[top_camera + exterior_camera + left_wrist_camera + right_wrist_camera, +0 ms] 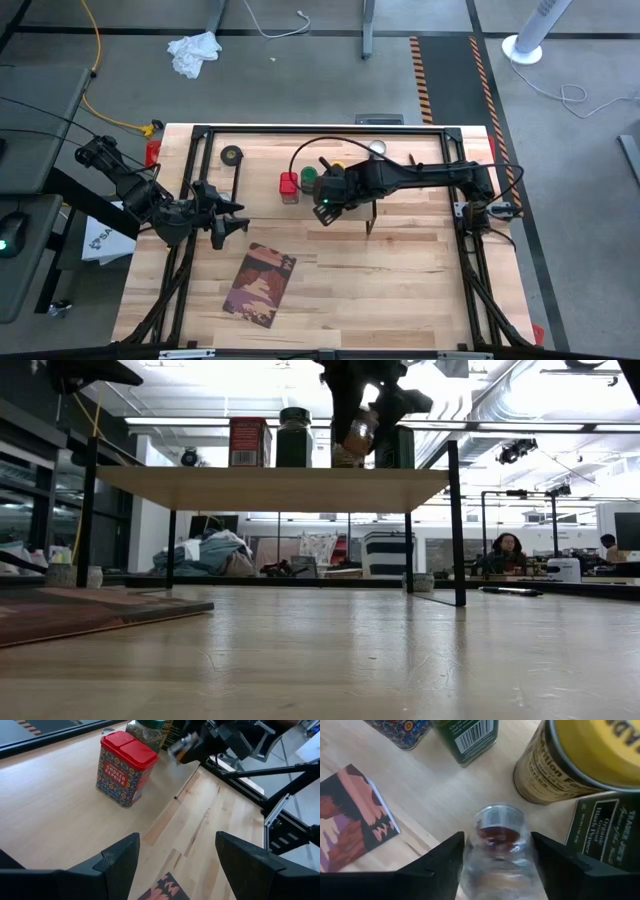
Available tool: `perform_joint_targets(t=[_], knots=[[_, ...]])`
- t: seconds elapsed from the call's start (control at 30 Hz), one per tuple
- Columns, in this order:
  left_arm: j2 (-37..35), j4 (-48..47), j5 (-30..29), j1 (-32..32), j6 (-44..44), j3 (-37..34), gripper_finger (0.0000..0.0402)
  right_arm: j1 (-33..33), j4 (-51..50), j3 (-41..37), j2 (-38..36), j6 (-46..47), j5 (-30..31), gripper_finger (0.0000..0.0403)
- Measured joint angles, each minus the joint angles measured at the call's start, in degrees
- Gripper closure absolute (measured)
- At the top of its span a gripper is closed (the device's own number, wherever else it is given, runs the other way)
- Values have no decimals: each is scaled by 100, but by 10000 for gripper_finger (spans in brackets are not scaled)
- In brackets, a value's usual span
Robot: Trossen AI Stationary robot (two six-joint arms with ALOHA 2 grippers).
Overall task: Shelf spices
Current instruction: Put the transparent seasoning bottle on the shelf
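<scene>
The shelf [270, 488] stands on the table [400, 270] on thin black legs. On its board stand the red box [250, 442], the green-topped jar [294, 437], the yellow-topped jar [580, 760] and the dark tin [607, 830]. My right gripper [497, 855] hangs over the shelf's right part, opening around the clear glass jar [497, 840]. My left gripper [175, 870] waits open, off the shelf's left end, pointing at the red box [122, 767] with nothing between its fingers. My right gripper is letting go of the clear glass jar between its two fingers. The fingers come steeply from above. The jar lies along them, tilted, with one round end [497, 817] past the fingertips. It is over the shelf board [358, 430].
A brown-and-maroon book [262, 283] lies flat on the table near the front, left of centre. A black tape roll [232, 155] sits at the far left. Black frame rails [320, 130] run along the table's edges. People sit in the room beyond the table.
</scene>
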Motion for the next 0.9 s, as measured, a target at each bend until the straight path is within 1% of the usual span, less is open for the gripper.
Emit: perform_joint_targets(t=[0.17,0.27,0.4,0.53,0.7,0.77,0.83,0.9], knots=[[0,-11,1,-2,6,0,145,4,31,0,75,-133,41,162],[0,-13,10,-2,39,0,145,7,126,0,86,-185,138,158],[2,-13,28,-2,40,-4,145,7,191,169,86,-529,458,157],[2,-13,59,0,37,-4,145,14,118,603,86,-927,724,157],[2,-13,309,-1,52,-5,145,100,-151,1411,86,-1183,876,157],[2,-23,336,-2,55,-7,145,212,-456,1701,86,-1085,1092,158],[2,-50,334,-2,51,-7,145,339,-966,1886,75,-587,1316,168],[2,-62,322,-1,51,-7,145,472,-1628,1941,75,42,1366,189]])
